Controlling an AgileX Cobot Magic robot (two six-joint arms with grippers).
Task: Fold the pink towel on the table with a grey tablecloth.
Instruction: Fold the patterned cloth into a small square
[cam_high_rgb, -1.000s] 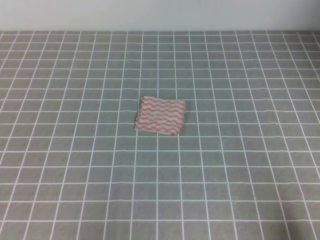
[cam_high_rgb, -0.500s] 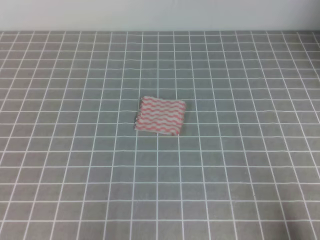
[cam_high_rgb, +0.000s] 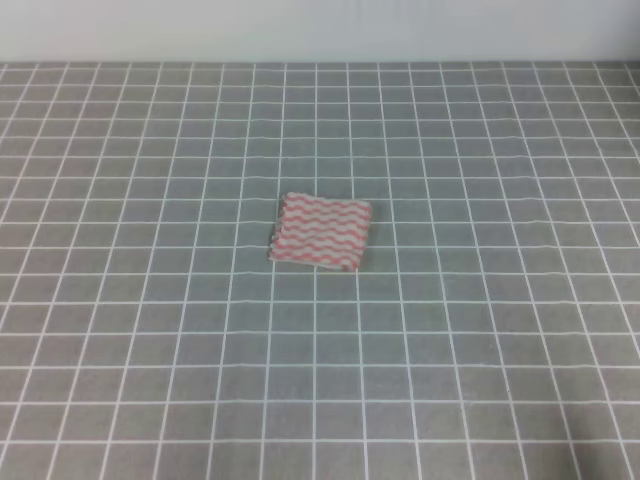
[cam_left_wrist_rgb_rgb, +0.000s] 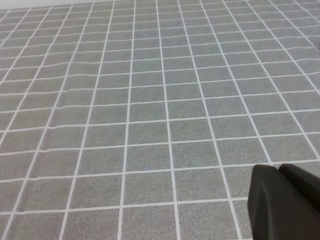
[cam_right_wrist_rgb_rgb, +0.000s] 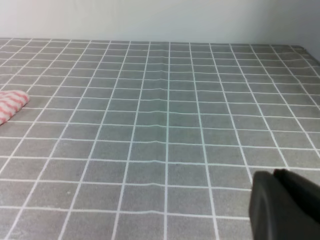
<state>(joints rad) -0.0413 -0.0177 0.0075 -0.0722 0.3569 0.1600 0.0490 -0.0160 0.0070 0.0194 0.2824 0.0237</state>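
The pink towel (cam_high_rgb: 321, 231) lies as a small, neat rectangle with pink and white wavy stripes near the middle of the table with a grey tablecloth (cam_high_rgb: 480, 330). Neither arm shows in the exterior high view. In the right wrist view a corner of the pink towel (cam_right_wrist_rgb_rgb: 11, 105) peeks in at the left edge, far from my right gripper (cam_right_wrist_rgb_rgb: 274, 174), whose black fingers sit pressed together at the lower right with nothing in them. In the left wrist view my left gripper (cam_left_wrist_rgb_rgb: 278, 169) is likewise shut and empty over bare grid cloth, with no towel in sight.
The grid cloth (cam_left_wrist_rgb_rgb: 150, 100) runs wide on every side of the towel, with slight wrinkles. A pale wall (cam_high_rgb: 320, 30) rises behind the table's far edge.
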